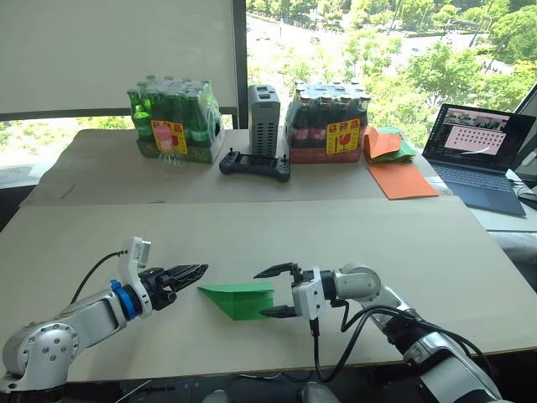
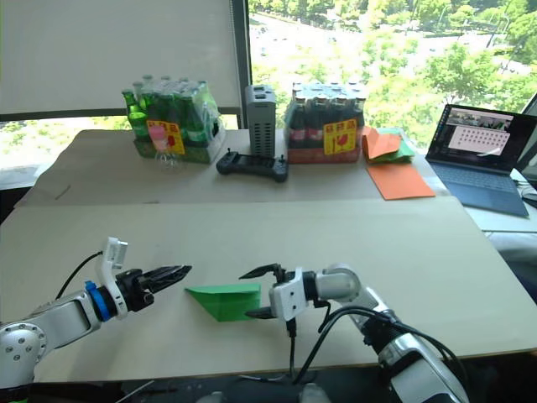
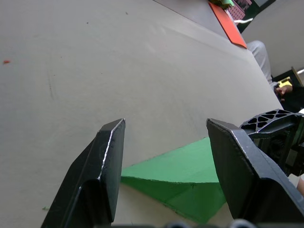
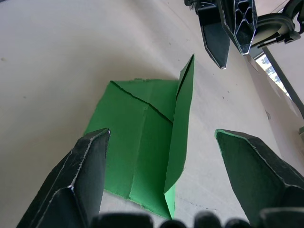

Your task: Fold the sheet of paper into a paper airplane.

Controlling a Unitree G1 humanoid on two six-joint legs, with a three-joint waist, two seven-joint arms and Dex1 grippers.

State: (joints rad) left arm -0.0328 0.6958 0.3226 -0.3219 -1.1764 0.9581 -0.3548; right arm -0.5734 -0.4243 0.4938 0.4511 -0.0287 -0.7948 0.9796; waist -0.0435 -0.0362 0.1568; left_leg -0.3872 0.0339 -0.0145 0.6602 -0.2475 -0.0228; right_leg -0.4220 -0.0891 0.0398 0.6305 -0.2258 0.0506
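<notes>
1 folded piece of bright green paper, the paper airplane [image 1: 239, 299], lies on the near part of the tan table [image 1: 336, 243], its sharp tip pointing toward the robot's left and its broad end toward the right; in the right wrist view 1 flap stands up along a crease while the rest lies flat. 2 grippers flank it. At the far side of the table stand 2 shrink-wrapped packs of bottles, a green pack [image 1: 174, 122] on the left and a dark pack [image 1: 326, 122] on the right, with 1 grey box-shaped device [image 1: 263, 122] upright between them and 1 black handheld controller [image 1: 255, 164] lying just in front of it. Further right sit 1 mixed orange-and-green paper pile [image 1: 388, 144], 1 flat orange sheet [image 1: 401, 180] and 1 open laptop [image 1: 477, 155]. Nothing lies between the grippers and the airplane. The left gripper [image 1: 186, 274] hovers just beside the pointed tip, its fingers spread in the left wrist view and holding nothing. The right gripper [image 1: 277, 291] sits at the broad end with its fingers wide apart, 1 finger above the paper's far edge and 1 near its front corner, gripping nothing; whether a tip touches the paper I cannot tell.
</notes>
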